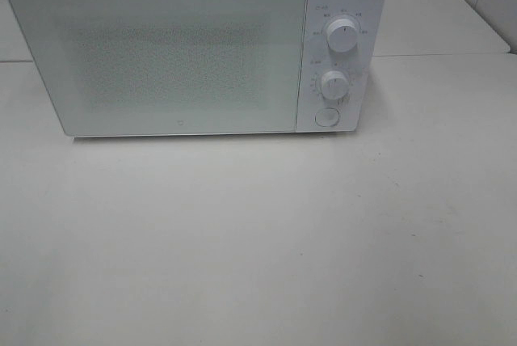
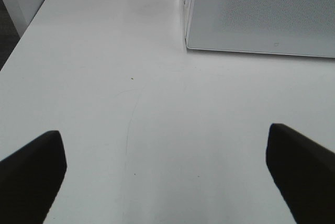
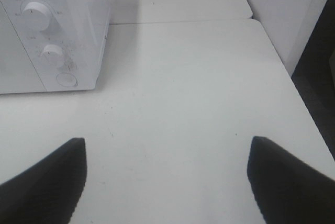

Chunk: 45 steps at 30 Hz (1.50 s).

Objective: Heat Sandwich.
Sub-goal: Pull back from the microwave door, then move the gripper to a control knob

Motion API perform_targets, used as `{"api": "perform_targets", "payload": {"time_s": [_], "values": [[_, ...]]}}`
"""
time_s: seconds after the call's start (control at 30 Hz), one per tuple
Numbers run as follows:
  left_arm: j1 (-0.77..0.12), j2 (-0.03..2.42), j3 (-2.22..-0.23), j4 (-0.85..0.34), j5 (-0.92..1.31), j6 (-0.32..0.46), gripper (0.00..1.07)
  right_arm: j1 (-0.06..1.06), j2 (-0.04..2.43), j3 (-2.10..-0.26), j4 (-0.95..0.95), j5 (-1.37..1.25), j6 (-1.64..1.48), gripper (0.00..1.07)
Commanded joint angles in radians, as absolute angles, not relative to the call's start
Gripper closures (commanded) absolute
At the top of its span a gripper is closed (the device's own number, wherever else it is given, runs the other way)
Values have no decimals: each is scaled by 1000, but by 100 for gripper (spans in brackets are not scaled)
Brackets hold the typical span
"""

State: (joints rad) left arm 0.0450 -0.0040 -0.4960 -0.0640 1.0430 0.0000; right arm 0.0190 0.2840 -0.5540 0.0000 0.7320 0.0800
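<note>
A white microwave (image 1: 186, 47) stands at the back of the white table (image 1: 258, 241) with its door shut; the speckled door window shows nothing clear inside. Its panel has two knobs (image 1: 342, 36) and a round button (image 1: 325, 116). The microwave also shows in the left wrist view (image 2: 261, 12) and the right wrist view (image 3: 49, 30). The sandwich is not in view. My left gripper (image 2: 167, 177) is open and empty over bare table. My right gripper (image 3: 167, 177) is open and empty, right of the microwave. Neither gripper shows in the high view.
A seam between two table tops runs behind the microwave (image 3: 178, 21). The table's right edge (image 3: 293, 82) drops to dark floor. The table's left edge (image 2: 21, 41) lies near a white wall.
</note>
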Motion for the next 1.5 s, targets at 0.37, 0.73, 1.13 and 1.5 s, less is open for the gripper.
{"api": "perform_targets", "payload": {"time_s": [0.37, 0.73, 1.13, 1.5], "values": [[46, -29, -493, -69, 1031, 0, 8, 14, 499, -486, 29, 389, 77, 23], [46, -29, -493, -69, 1031, 0, 8, 14, 721, -485, 29, 124, 93, 24], [46, -29, -493, -69, 1031, 0, 8, 14, 946, -450, 40, -283, 87, 24], [46, -29, -493, -69, 1031, 0, 8, 128, 1080, -355, 265, -577, -122, 25]]}}
